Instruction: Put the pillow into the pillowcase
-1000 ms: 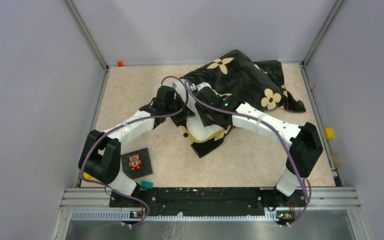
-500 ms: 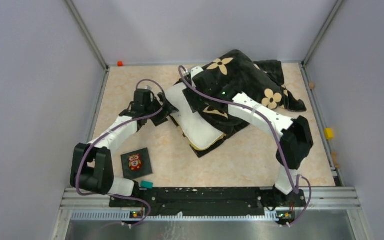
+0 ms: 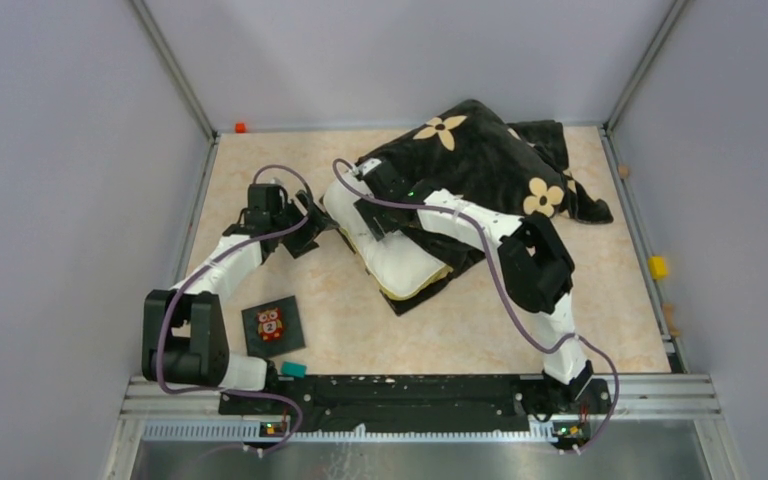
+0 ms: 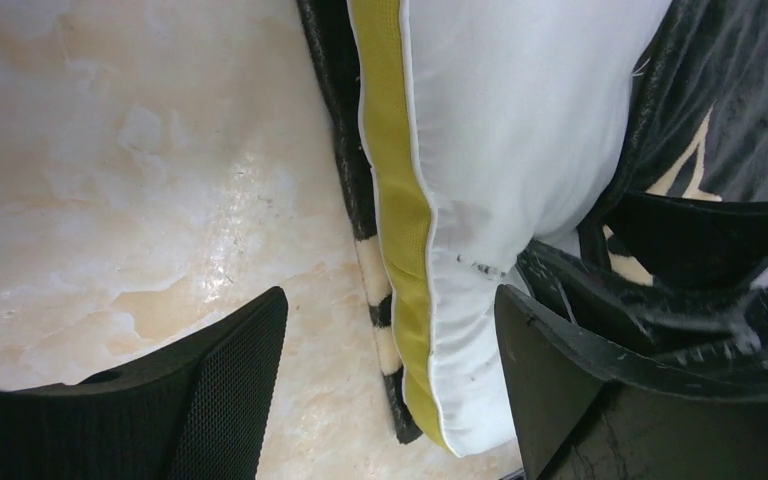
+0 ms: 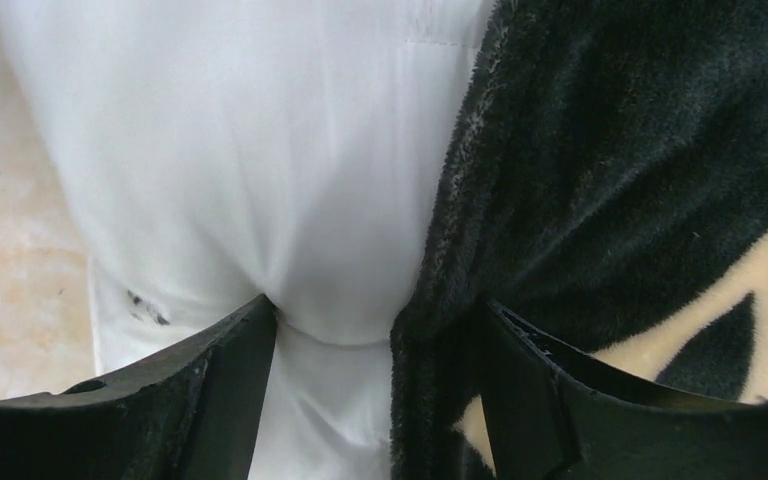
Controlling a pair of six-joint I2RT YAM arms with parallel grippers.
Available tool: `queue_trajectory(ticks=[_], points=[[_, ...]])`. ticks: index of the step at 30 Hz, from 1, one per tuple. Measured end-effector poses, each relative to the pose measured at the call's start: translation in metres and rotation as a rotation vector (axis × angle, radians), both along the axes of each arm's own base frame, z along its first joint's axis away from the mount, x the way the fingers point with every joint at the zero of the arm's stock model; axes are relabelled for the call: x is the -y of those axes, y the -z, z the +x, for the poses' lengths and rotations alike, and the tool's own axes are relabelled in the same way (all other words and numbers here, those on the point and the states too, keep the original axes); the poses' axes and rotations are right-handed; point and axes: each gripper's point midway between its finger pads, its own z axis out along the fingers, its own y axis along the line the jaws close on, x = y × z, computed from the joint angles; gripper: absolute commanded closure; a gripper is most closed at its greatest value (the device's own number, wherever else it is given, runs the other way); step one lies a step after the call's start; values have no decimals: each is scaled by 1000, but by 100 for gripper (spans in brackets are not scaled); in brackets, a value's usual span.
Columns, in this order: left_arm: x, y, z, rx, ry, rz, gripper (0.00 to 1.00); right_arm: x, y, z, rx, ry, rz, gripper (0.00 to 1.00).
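The white pillow sticks out of the mouth of the black flower-print pillowcase, its far part covered. My left gripper sits at the pillow's left corner, low over the table. In the left wrist view it is open, with the pillow corner and its yellow band between the jaws, gripped by neither. My right gripper is at the pillowcase's mouth. Its jaws stand apart and press down, with a bulge of pillow and the pillowcase hem between them.
A small dark owl card lies near the left arm's base, with a teal block beside it. A yellow block sits on the right rail and an orange piece at the back left corner. Grey walls enclose the table.
My left gripper has opened, let go and drawn back left to the pillow's corner. The right gripper has shifted left to the pillowcase's mouth. The pillow now lies flatter and more exposed.
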Motion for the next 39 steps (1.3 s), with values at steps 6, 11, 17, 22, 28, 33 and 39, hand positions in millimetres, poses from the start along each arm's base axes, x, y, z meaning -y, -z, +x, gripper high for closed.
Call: queue_trajectory(ticks=[6, 11, 17, 22, 28, 33, 39], points=[[3, 4, -3, -12, 22, -12, 20, -1, 28, 13, -2, 76, -51, 100], [3, 5, -3, -12, 24, -10, 22, 0, 18, 17, -9, 131, -48, 100], [4, 11, -6, -26, 30, -16, 24, 7, -14, 17, -83, 179, 43, 100], [9, 23, -5, -49, 41, -45, 25, 18, -71, 30, -76, 219, 159, 100], [20, 36, 2, -77, 57, -103, 21, 25, -138, 35, -10, 239, 261, 100], [34, 49, 5, -116, 81, -120, 15, 26, -178, 34, 31, 237, 311, 100], [62, 56, 10, -124, 128, -137, 11, 30, -210, 30, 67, 233, 350, 100]])
